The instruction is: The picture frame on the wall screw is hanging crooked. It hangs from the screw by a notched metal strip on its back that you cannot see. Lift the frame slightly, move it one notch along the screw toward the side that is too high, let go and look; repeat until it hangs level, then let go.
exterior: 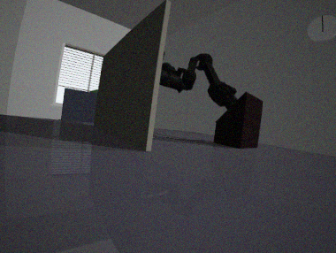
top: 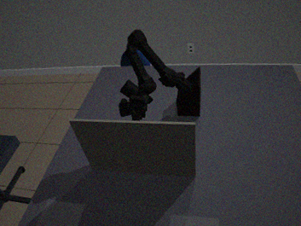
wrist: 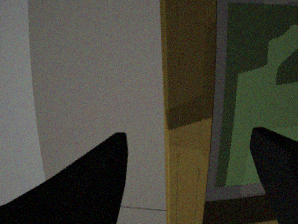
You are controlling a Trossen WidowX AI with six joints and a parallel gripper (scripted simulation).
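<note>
The picture frame (wrist: 188, 63) has a yellow-brown border, a grey mat and a green picture. It hangs on the pale wall panel (wrist: 93, 63) (top: 135, 147) (exterior: 128, 88) and shows only in the wrist view, at the right. In the top and exterior views the panel hides it. My gripper (wrist: 189, 140) (top: 135, 112) (exterior: 164, 76) is open and close to the wall. One dark finger is over bare wall beside the frame's edge and the other is over the picture, so the yellow border lies between them. I cannot see the screw or the notched strip.
The arm stands on a dark box (top: 189, 97) (exterior: 240, 119) on the table behind the wall panel. A blue object (top: 126, 58) sits at the table's far edge. A window with blinds (exterior: 80, 71) is in the room's far wall.
</note>
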